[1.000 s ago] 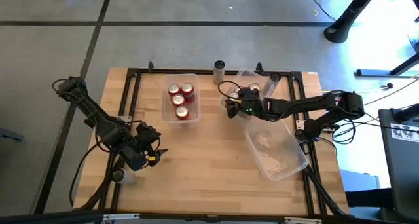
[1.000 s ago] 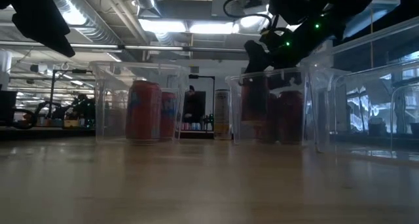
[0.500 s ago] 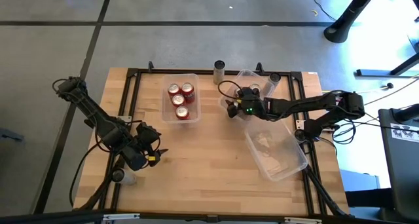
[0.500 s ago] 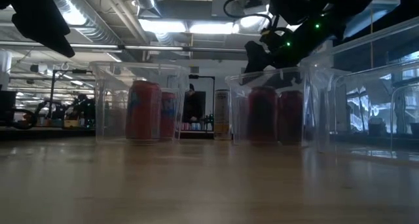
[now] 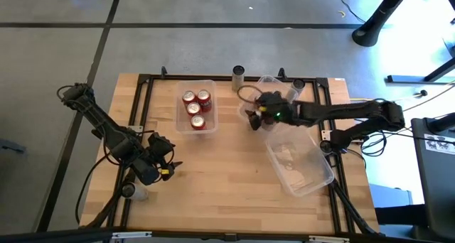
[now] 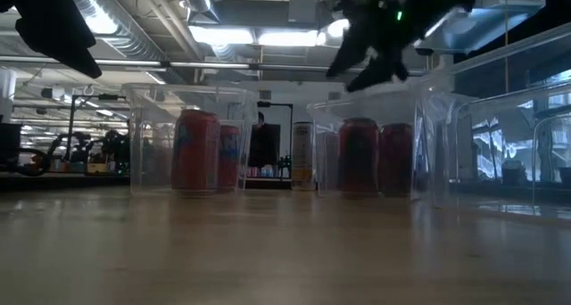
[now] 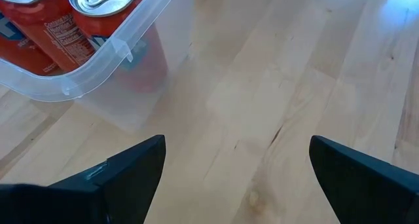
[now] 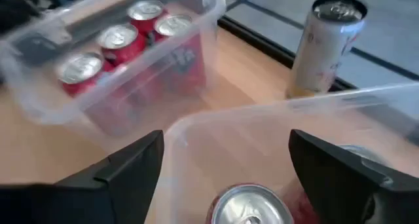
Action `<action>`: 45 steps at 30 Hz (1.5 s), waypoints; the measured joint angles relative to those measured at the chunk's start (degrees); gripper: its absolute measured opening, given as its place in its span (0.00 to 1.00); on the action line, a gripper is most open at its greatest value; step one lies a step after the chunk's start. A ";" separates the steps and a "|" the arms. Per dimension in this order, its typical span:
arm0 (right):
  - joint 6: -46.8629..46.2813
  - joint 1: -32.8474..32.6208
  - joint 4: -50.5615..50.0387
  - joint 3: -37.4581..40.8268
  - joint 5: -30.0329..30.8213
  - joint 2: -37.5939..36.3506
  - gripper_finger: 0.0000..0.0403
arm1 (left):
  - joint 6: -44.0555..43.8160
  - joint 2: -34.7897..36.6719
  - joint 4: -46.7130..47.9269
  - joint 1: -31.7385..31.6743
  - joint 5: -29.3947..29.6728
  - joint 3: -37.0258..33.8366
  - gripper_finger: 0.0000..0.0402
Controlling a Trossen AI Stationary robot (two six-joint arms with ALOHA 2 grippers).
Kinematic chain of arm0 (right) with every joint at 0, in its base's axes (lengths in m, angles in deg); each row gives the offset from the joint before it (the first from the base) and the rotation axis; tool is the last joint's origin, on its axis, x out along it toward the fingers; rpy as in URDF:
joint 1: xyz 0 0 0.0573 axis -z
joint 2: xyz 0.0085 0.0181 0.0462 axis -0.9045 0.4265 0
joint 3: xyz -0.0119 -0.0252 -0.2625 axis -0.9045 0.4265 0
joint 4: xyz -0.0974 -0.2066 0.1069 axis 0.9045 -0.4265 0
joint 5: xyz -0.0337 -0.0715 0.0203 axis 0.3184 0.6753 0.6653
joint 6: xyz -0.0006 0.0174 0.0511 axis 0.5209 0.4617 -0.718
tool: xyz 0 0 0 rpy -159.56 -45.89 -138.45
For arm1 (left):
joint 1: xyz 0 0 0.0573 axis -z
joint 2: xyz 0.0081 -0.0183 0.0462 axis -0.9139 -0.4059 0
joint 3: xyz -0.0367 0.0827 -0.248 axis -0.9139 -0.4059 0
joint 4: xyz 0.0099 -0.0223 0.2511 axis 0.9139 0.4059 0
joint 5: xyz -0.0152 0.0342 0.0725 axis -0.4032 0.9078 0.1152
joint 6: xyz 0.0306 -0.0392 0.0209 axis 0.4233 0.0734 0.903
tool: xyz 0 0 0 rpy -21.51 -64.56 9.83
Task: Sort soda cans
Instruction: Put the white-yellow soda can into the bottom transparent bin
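Observation:
Four red soda cans [image 5: 195, 108] stand in a clear bin [image 5: 178, 115] at the far middle left. More red cans [image 6: 359, 153] stand in a second clear bin [image 5: 267, 79] to its right; one silver top [image 8: 252, 207] shows below my right gripper. My right gripper [image 5: 250, 115] hovers open above that bin's left end, touching nothing. A tall pale can [image 5: 238, 76] stands on the table's far edge, between the bins. My left gripper [image 5: 172, 168] waits open over the near left of the table, with bare wood between its fingers [image 7: 124, 175].
A third clear bin [image 5: 298, 165] lies empty and askew at the near right, under the right arm. A small pale can-like thing [image 5: 133, 192] sits by the left arm near the front left corner. A black frame [image 5: 142, 94] borders the table. Bare wood lies in the middle.
My right gripper has risen straight up out of the right bin's top and now hangs clear above its rim. The red cans in that bin stay standing where they were.

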State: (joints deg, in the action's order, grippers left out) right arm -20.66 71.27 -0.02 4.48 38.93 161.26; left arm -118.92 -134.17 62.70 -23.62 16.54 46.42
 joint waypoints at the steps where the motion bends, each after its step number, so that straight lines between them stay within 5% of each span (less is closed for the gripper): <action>1: -0.03 -0.05 -3.31 -1.65 -1.27 -1.10 0.80 | 0.00 0.00 0.00 0.00 0.00 0.00 0.91; 8: -5.37 -5.73 -35.18 -16.09 -2.73 -4.14 0.79 | 0.15 0.00 0.00 0.00 -0.02 0.00 0.91; 16: -21.29 -6.21 -57.78 -25.97 10.87 -4.03 0.79 | 0.43 0.00 0.00 0.00 0.72 0.00 0.91; 20: -22.30 2.14 -60.23 -26.21 10.90 -4.02 0.79 | 0.03 0.00 -0.05 0.00 0.83 0.00 0.91; 32: -12.09 33.11 -57.33 -23.77 -2.49 -4.05 0.79 | -1.54 0.00 -0.08 0.15 0.83 0.00 0.91; 45: -10.03 44.30 -45.60 -11.60 -9.25 -4.03 0.79 | -1.10 0.00 0.47 0.15 0.85 0.00 0.91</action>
State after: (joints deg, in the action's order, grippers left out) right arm -30.68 115.57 -45.63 -7.12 29.67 157.23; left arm -120.02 -134.17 63.17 -23.46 17.40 46.42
